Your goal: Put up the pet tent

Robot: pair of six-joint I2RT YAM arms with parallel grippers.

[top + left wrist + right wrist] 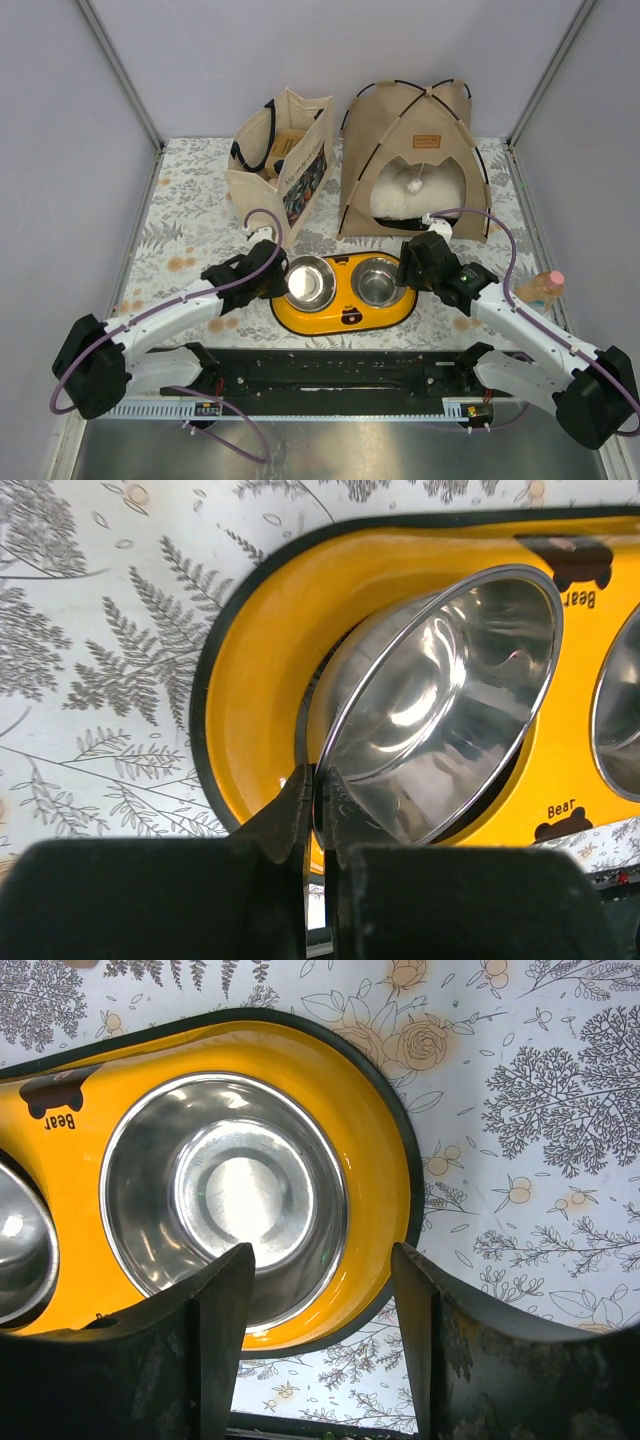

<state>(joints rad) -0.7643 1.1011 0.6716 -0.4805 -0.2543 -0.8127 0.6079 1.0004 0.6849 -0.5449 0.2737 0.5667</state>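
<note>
Two arms reach in from the near edge in the top view, meeting over a yellow double feeder [345, 318] on the flower-printed table [190, 220]. The pet tent [415, 150] stands upright at the back, right of centre, just behind the right gripper. A cream pillow [400, 200] lies half hidden inside its arched doorway, and a white pompom [416, 184] hangs in front of it. A beige tote bag [285, 165] stands just left of the tent. A small pink-capped bottle [545, 290] is partly covered by the right arm. The left gripper [278, 280] sits at the left bowl [308, 283], and the right gripper [415, 262] is beside the right bowl [377, 282].

The left wrist view shows the left gripper [318, 790] pinched on the steel rim of the left bowl [440, 710], which tilts out of its well. The other bowl is cut off at the right edge.

The right wrist view shows the right gripper [320, 1260] with its fingers spread wide, holding nothing, above the near rim of the right bowl [225, 1190]. The tent is out of sight in both wrist views.
</note>
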